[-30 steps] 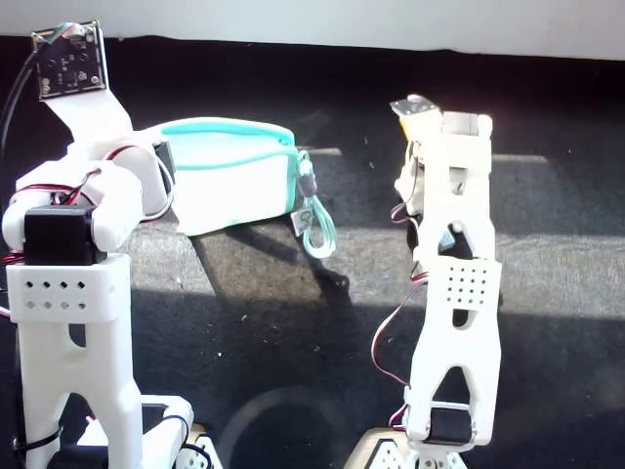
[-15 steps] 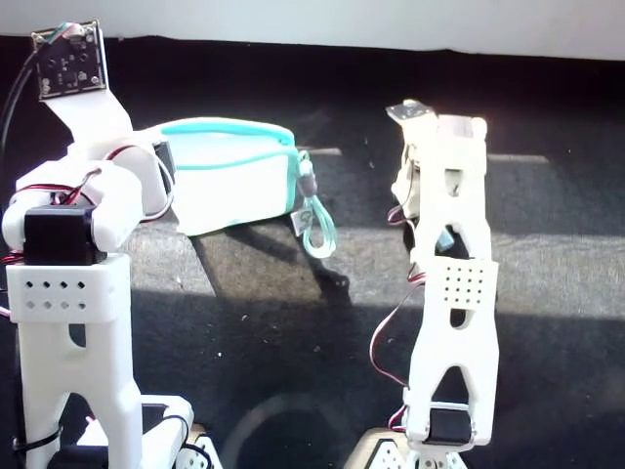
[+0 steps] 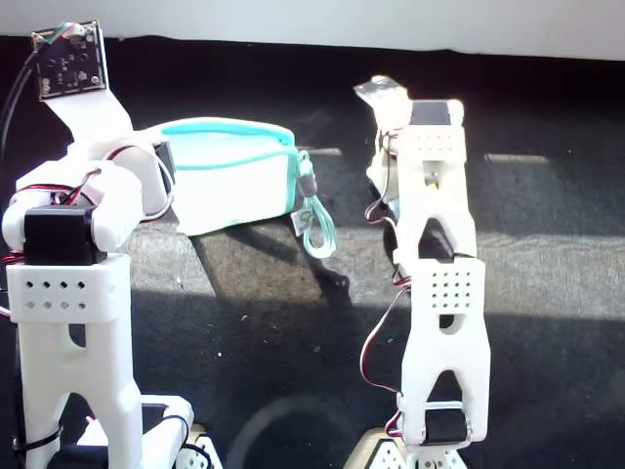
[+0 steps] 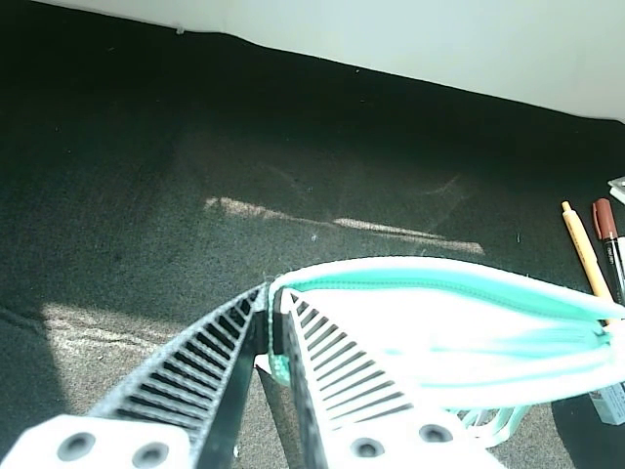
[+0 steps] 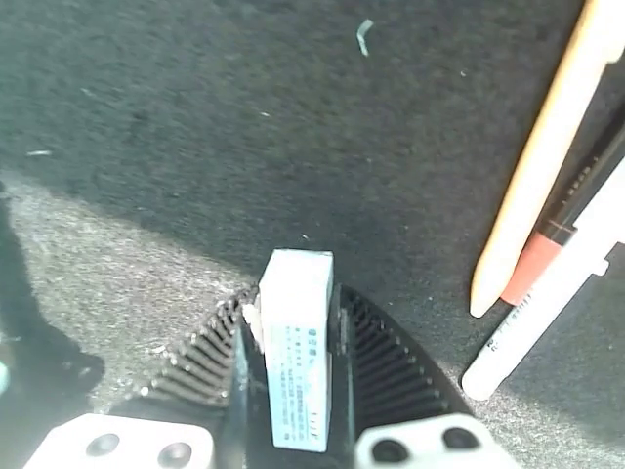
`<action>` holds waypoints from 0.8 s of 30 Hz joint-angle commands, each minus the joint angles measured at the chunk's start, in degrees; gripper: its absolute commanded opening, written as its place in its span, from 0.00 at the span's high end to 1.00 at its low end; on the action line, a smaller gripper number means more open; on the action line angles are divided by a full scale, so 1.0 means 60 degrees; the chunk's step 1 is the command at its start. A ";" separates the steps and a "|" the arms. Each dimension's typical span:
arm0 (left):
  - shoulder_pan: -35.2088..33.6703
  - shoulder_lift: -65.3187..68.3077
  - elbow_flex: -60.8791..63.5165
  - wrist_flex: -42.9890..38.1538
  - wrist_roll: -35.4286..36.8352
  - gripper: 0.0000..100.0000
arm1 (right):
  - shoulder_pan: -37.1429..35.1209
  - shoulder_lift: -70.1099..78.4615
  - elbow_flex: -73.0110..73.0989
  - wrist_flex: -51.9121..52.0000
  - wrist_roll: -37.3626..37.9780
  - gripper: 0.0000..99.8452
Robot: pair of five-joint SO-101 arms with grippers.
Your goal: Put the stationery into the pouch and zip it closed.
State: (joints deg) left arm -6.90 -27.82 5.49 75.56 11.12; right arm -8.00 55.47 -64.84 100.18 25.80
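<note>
Right gripper (image 5: 293, 301) clamped narrow on a small white eraser (image 5: 297, 371), block held lengthwise between the ribbed jaws, far end just past the fingertips. Beyond the eraser, dark mat (image 5: 195, 117). Off to one side on it, an orange pen (image 5: 542, 166), a red-brown marker (image 5: 535, 272) and a white pen (image 5: 557, 313) lying close alongside one another. Left gripper (image 4: 271, 327) pinched narrow on the end seam of the pouch (image 4: 459, 337): white body, teal zip edging running away from the jaws. Past the pouch's far end, orange pen and red-brown marker side by side on the mat, apart from the pouch. In the high view, both arm bases nearest. Farther on, pouch flat on the mat, one end against the left arm (image 3: 93, 195). Teal loop strap (image 3: 317, 230) trailing from the other end, toward the right arm (image 3: 435, 205). Pale wall (image 3: 391, 20) along the back edge.
</note>
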 commanded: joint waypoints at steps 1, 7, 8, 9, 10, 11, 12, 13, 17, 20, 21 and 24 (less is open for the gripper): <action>-0.0095 0.0154 0.0081 0.0147 0.0088 0.99 | -0.0447 -0.0418 -0.0183 0.0125 -0.0484 1.00; -0.0095 0.0154 0.0139 0.0205 0.0059 0.99 | -0.0418 0.0110 -0.0286 0.0139 -0.0791 1.00; -0.0095 0.0154 0.0139 0.0205 0.0059 0.99 | -0.0374 0.0022 -0.0286 0.0139 -0.1084 1.00; -0.0095 0.0154 0.0139 0.0220 0.0059 0.99 | -0.0330 -0.0125 -0.0286 0.0139 -0.1495 1.00; -0.0095 0.0154 0.0154 0.0220 0.0059 0.99 | -0.0315 -0.0330 -0.0286 0.0139 -0.1817 1.00; -0.0081 0.0154 0.0154 0.0220 0.0059 0.99 | -0.0315 -0.0579 -0.0286 0.0139 -0.2110 1.00; -0.0051 0.0154 0.0154 0.0220 0.0059 0.99 | -0.0315 -0.0901 -0.0286 0.0139 -0.2359 1.00; -0.0051 0.0154 0.0154 0.0220 0.0059 0.99 | -0.0330 -0.1267 -0.0286 0.0125 -0.2564 1.00; -0.0051 0.0154 0.0154 0.0220 0.0059 0.99 | -0.0491 -0.2908 -0.0286 0.0110 -0.3004 1.00; -0.0051 0.0154 0.0154 0.0440 0.0073 0.99 | -0.0549 -0.4154 -0.0286 0.0095 -0.3136 1.00; -0.0037 0.0154 0.0154 0.0484 0.0088 0.99 | -0.0593 -0.4549 -0.0286 0.0051 -0.3311 1.00; -0.0037 0.0198 0.0154 0.0484 0.0103 0.99 | -0.0667 -0.5648 -0.0286 -0.0125 -0.3941 1.00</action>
State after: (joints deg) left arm -6.81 -27.82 5.41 76.97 11.12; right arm -11.25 30.68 -64.84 100.53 5.14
